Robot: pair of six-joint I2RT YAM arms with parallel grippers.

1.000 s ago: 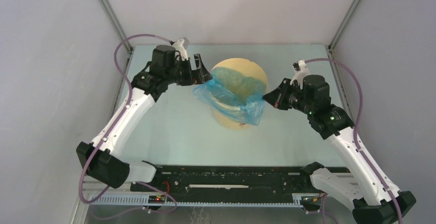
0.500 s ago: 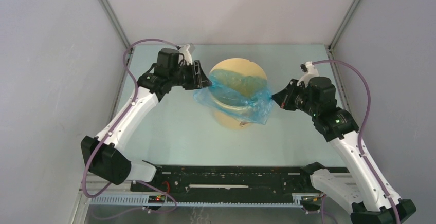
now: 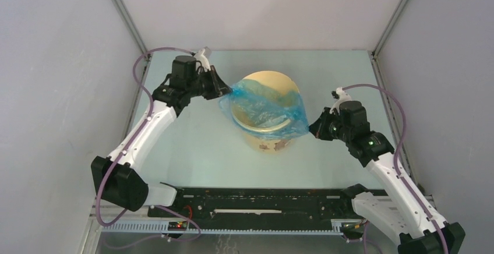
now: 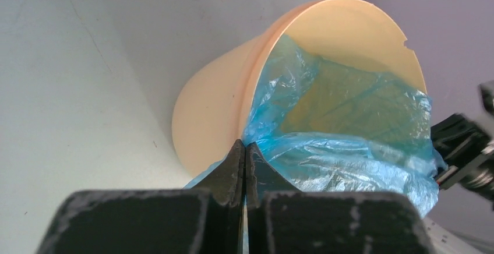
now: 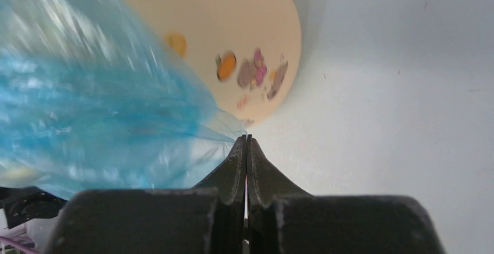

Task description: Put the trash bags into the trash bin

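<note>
Trash bin: stood upright near the middle of the table, mouth facing up, small cartoon prints on its near side.
Trash bags: lay as one wrinkled light-blue film across the bin's mouth, sagging partly inside, spilling over the near and right rim; far rim left bare.
Left gripper: was pinched shut on the film's left edge, just beside the bin's left rim, fingers pressed together in the wrist view.
Right gripper: was clamped shut on the film's right corner, which narrowed to a point at the fingertips, just right of the bin's side.
Film span: was pulled from one gripper to the other over the bin's opening.
</note>
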